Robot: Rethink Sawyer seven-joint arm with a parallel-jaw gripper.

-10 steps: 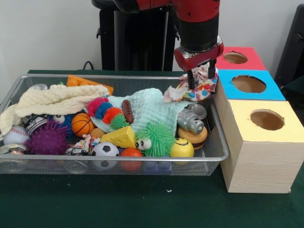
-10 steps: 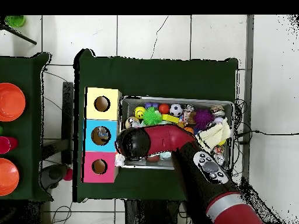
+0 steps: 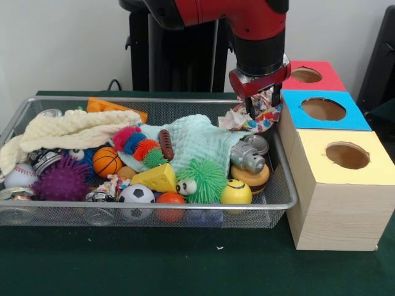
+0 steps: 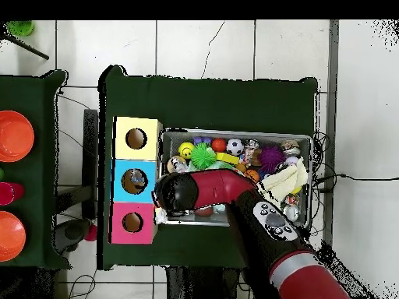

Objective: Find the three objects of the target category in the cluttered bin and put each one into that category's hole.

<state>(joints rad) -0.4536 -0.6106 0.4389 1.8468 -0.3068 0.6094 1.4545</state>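
Jaws of gripper (image 3: 259, 106) rest among patterned cloth (image 3: 254, 117) at bin's (image 3: 154, 100) two o'clock corner. Bottles, unseen, probably light, crushable; grasp mid-body.

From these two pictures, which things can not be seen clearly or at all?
- Gripper: front view, a patterned cloth lies about its tips, so open or shut is unclear. Overhead view, the arm covers it.
- Bottles: none clearly seen in the bin; the toys and the mint cloth may cover them.
- Blue box's hole: overhead view, something lies inside, too small to name.
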